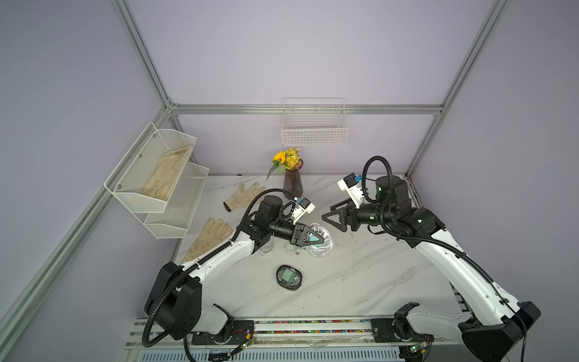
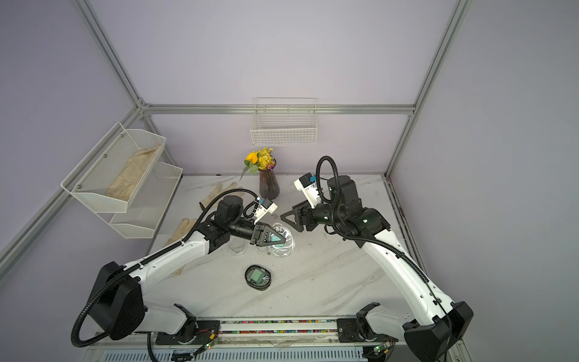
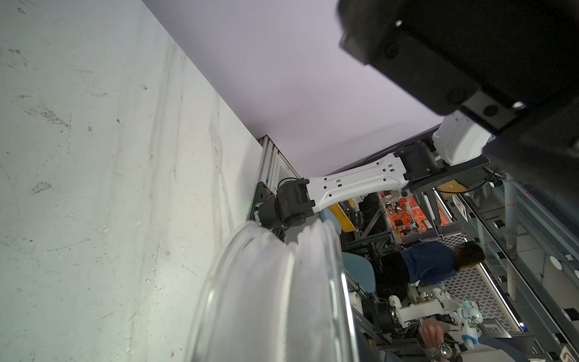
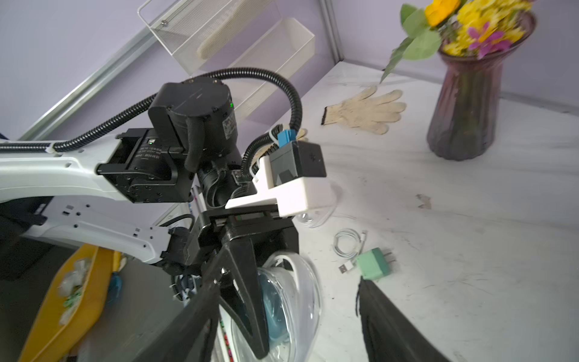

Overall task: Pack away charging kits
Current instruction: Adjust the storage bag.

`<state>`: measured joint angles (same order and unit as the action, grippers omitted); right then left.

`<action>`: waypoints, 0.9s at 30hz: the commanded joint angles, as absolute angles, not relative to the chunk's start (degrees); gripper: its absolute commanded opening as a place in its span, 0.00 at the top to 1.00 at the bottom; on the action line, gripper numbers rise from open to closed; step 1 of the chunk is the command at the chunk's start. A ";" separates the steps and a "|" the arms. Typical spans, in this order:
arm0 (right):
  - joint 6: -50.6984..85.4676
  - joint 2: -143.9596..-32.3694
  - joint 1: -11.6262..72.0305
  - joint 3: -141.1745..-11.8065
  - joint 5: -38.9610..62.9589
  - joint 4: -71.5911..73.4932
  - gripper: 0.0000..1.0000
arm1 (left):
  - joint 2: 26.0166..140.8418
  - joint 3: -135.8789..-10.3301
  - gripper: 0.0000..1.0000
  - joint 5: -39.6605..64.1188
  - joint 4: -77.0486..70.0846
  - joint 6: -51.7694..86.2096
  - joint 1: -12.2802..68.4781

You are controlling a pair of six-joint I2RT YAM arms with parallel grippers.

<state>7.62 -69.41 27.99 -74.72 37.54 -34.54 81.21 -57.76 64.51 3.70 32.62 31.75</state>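
Clear oval case with the light blue charger inside looks lifted well off the table, pinched by the left end effector. The right end effector hangs just beside it, jaws wide, empty. My worry: it's slick plastic held by one edge, so it could twist and dump the charger, or get bumped. Count: three cases, including the black-rimmed case and a clear one under the left arm. Three chargers too, one loose mint-green charger and two packed. One loose white cable, three cream gloves.

Vase at table back, glove left of it, charger inside case nearer front.
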 commanded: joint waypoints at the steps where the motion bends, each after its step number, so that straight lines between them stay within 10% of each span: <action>1: 11.26 -67.56 27.77 -70.02 46.87 -28.79 0.28 | 79.55 -63.83 1.00 65.24 5.89 28.65 31.81; 11: 19.45 -63.28 27.79 -56.53 50.72 -16.36 0.33 | 79.84 -65.41 1.00 66.43 5.87 28.31 33.17; 27: 21.48 -65.67 27.75 -53.59 51.78 -13.14 0.92 | 77.63 -65.06 0.98 67.95 5.50 27.86 34.28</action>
